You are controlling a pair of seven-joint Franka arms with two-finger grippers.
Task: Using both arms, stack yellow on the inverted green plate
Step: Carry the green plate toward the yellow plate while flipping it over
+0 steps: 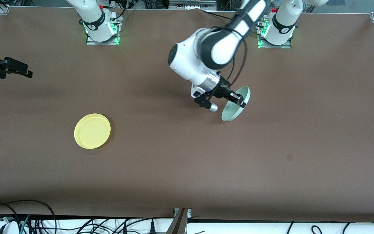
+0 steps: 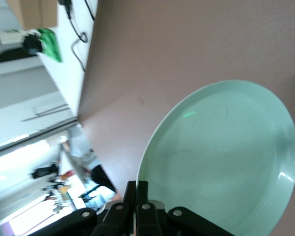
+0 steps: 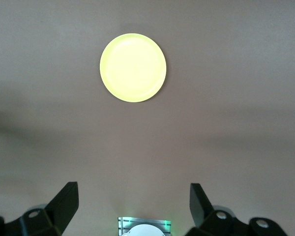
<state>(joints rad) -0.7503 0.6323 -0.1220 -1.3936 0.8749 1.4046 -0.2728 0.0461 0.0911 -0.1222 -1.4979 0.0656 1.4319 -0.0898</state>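
**Green plate tipped on edge in the left end effector, yellow plate waiting flat**

Nearest the front camera lies the yellow plate (image 1: 92, 131), flat and rim-up on the bare brown bench (image 1: 187, 169), toward the right arm's end. Nothing touches it.

Farther from the camera, near the middle of the bench, the left end effector (image 1: 238, 100) is clamped on the rim of the green plate (image 1: 236, 104), its fingers (image 2: 136, 196) pressed together over the edge. The plate is tilted steeply, nearly on edge. Its lowest edge hangs well clear of the bench. The left wrist view shows the plate's hollow side facing that arm's camera, so the flip looks, by my reading, only partly done.

The right end effector (image 1: 18, 69) hangs at the edge of the front view, over the right arm's end of the bench, fingers (image 3: 64, 202) spread wide and holding nothing. This arm waits.

The relation that matters: the yellow plate lies well apart from the green one, toward the right arm's end and nearer the camera, and the right wrist view has it straight ahead between the open fingers. The right arm is clearly the closer one for picking it up once the green plate rests upside down.
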